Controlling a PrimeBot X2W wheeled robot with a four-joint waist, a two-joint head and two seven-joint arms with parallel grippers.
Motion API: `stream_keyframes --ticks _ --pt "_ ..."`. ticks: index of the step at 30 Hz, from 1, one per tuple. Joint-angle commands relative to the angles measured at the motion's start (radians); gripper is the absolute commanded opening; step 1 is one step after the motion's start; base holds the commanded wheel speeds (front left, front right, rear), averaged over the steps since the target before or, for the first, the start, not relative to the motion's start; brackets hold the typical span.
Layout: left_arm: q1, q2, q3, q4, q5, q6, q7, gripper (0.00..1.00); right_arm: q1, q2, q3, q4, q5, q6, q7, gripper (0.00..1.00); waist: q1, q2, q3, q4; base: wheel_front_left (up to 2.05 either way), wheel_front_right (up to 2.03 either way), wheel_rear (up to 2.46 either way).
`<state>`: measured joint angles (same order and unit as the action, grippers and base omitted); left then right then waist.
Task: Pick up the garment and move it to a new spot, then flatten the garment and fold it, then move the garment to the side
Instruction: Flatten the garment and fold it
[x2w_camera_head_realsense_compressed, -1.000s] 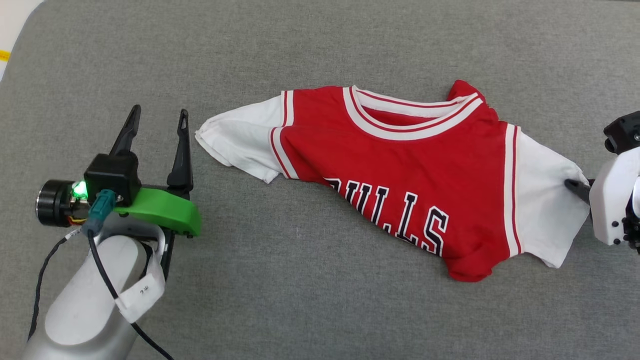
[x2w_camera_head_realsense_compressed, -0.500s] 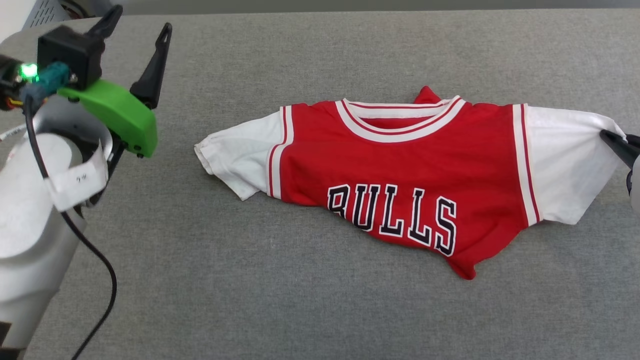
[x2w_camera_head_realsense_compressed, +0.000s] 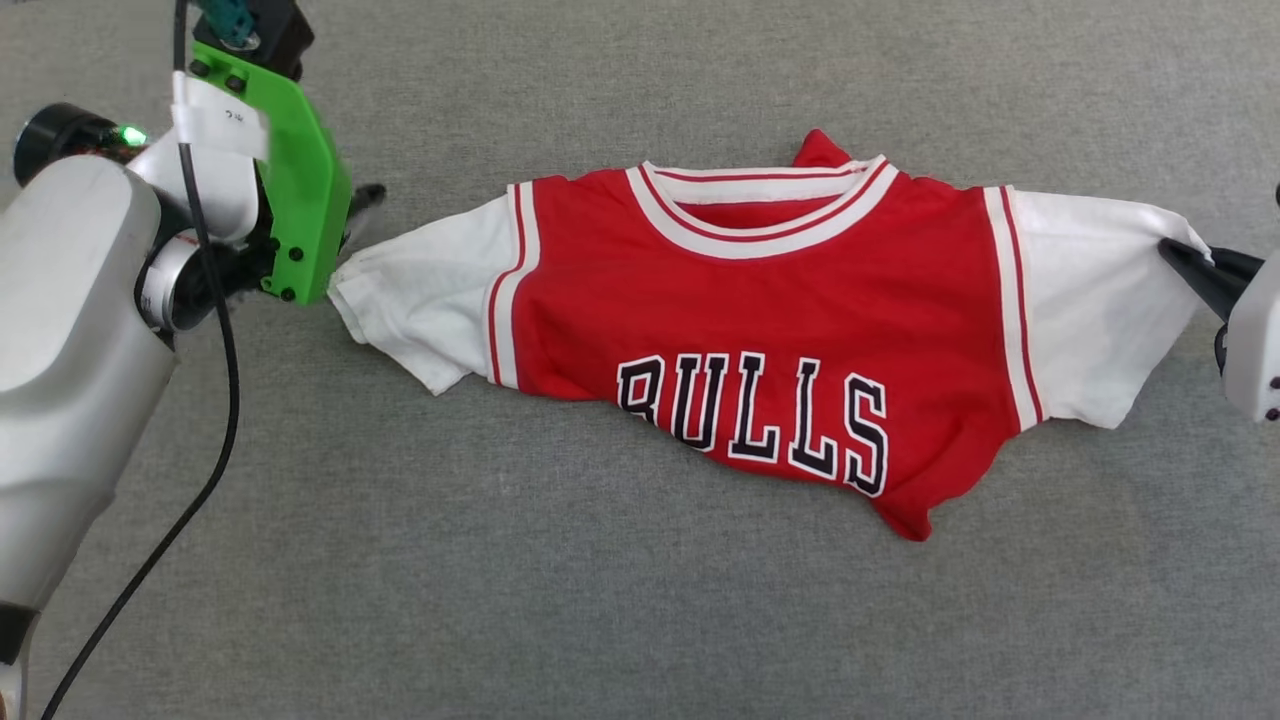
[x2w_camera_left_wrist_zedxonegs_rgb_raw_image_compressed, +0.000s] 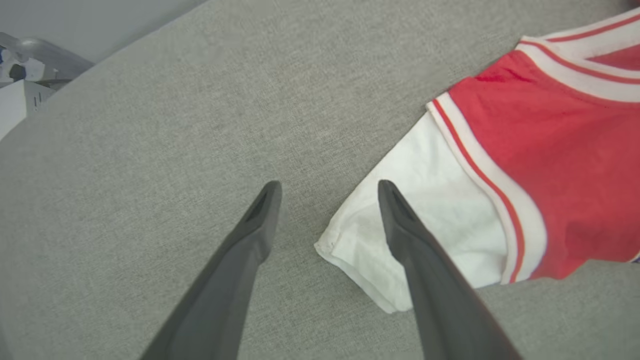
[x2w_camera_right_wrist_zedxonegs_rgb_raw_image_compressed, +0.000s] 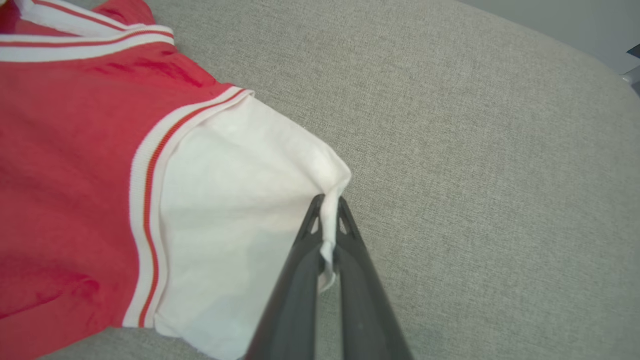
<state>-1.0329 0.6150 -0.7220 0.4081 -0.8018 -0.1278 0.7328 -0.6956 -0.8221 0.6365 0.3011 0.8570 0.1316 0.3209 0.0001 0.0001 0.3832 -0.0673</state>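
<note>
On the grey fabric-covered desk (x2w_camera_head_realsense_compressed: 600, 620), the red basketball-style T-shirt with white short sleeves (x2w_camera_head_realsense_compressed: 760, 300) lies face up at centre, with its crumpled hem nearest. At 3 o'clock the right pincer (x2w_camera_right_wrist_zedxonegs_rgb_raw_image_compressed: 327, 201) is clamped on one sleeve's cuff. At 9 o'clock the left pincer (x2w_camera_left_wrist_zedxonegs_rgb_raw_image_compressed: 327, 187) stands spread wide, astride the other cuff's edge.

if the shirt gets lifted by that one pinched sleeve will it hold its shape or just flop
Likely floppy: the garment lies rumpled, its lower edge bunched under. Probably light too, since the right claw pulls the sleeve taut with only a thin pinch of cloth.
</note>
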Motion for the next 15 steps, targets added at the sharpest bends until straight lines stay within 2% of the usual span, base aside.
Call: stream_keyframes --ticks 1,5,12,13,14,15 --pt "-0.019 0.011 -0.019 0.007 -0.023 -0.002 0.032 1.00 -0.025 0.007 0.009 -0.004 -0.004 -0.001 -0.006 0.00 -0.0001 -0.0001 0.021 -0.020 0.00 0.00 0.00" --pt "-0.017 0.038 -0.083 0.029 -0.055 -0.003 0.099 1.00 -0.049 0.016 0.027 -0.008 -0.004 -0.001 -0.011 0.00 -0.0001 -0.0001 0.040 -0.037 0.00 0.00 0.00" --pt "0.045 0.049 -0.175 0.114 -0.110 -0.003 0.125 1.00 -0.070 0.022 0.069 -0.006 0.005 -0.001 -0.023 0.00 -0.0001 -0.0001 0.061 -0.051 0.00 0.00 0.00" --pt "0.053 0.047 -0.188 0.115 -0.119 -0.003 0.125 0.79 -0.071 0.021 0.073 -0.004 0.007 -0.001 -0.025 0.00 -0.0001 -0.0001 0.060 -0.050 0.00 0.00 0.00" --pt "0.058 0.046 -0.197 0.115 -0.125 -0.003 0.124 0.10 -0.072 0.020 0.076 -0.003 0.008 -0.001 -0.027 0.00 -0.0001 -0.0001 0.059 -0.048 0.00 0.00 0.00" --pt "0.060 0.043 -0.207 0.117 -0.130 -0.003 0.119 0.00 -0.073 0.018 0.079 0.001 0.010 -0.001 -0.029 0.00 -0.0001 -0.0001 0.056 -0.044 0.00 0.00 0.00"
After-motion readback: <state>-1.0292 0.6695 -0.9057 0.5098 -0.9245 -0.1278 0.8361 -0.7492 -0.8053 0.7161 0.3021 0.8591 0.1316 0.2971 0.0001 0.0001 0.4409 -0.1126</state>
